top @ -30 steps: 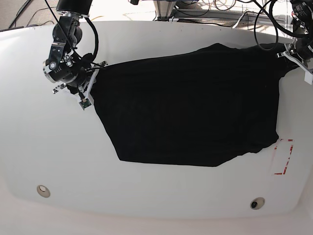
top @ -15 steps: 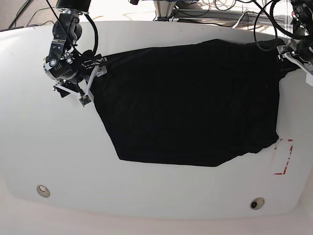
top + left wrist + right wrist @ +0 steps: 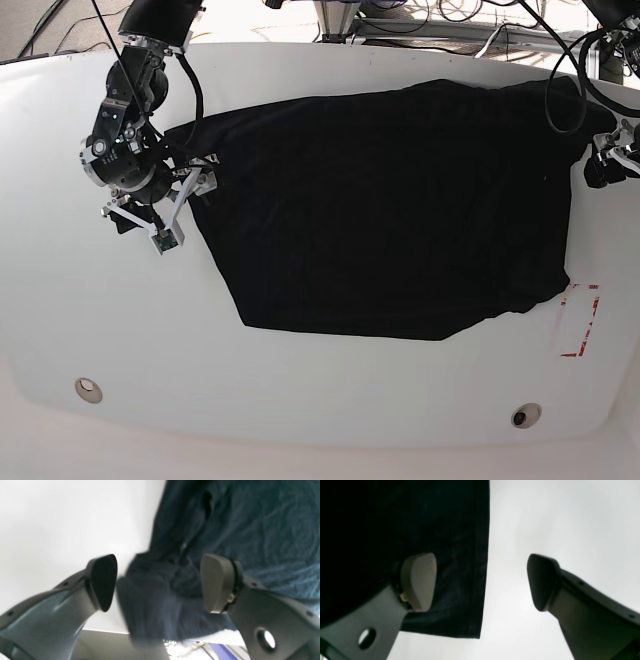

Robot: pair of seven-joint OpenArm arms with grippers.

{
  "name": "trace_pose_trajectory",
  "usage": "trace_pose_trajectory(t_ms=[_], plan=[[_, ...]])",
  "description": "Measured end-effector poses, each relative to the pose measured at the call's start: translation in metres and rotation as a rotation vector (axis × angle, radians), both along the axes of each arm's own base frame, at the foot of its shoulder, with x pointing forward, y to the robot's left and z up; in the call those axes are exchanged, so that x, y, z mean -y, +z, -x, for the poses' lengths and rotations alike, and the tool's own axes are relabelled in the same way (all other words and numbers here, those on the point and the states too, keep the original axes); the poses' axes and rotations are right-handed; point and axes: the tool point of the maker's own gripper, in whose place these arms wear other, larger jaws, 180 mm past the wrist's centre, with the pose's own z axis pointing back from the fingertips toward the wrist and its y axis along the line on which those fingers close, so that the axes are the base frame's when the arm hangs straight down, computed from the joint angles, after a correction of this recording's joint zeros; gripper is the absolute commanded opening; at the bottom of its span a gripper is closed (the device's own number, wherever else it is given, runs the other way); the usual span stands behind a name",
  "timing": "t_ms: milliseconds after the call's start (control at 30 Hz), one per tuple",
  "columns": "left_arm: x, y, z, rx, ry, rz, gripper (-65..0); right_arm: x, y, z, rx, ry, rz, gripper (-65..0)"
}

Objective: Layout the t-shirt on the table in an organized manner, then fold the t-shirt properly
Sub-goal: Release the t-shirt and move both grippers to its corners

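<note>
T-shirt (image 3: 400, 210) — plain black, spread flat — table (image 3: 300, 400) beneath.

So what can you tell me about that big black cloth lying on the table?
It is a large plain black fabric t-shirt, unprinted, spread mostly flat across the glossy white table, with small wrinkles. Its lower edge runs slanted, and a stitched hem shows in the right wrist view. One corner reaches a red tape mark. The right pincer and left pincer both stand open over its edges, not gripping it.
</note>
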Motion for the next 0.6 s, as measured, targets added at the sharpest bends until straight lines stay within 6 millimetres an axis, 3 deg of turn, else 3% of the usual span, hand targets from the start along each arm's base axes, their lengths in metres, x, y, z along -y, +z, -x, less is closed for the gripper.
trace_pose_trajectory(t_ms=[167, 333, 467, 600], plan=[[-0.012, 0.013, -0.003, 0.006, -0.009, -0.048, -15.4, -0.004, 0.004, -0.006, 0.014, -0.019, -0.013, -10.3], [-0.018, 0.023, -0.009, 0.023, -0.010, -0.069, -15.4, -0.033, 0.000, -0.006, 0.014, -0.009, -0.095, -10.3], [-0.016, 0.042, -0.033, 0.101, -0.011, -0.068, -15.6, -0.059, -0.005, -0.002, 0.002, -0.008, -0.169, -10.3], [0.006, 0.055, -0.063, 0.179, -0.067, -0.044, -15.6, -0.075, -0.013, 0.008, -0.026, -0.013, -0.217, -10.3]])
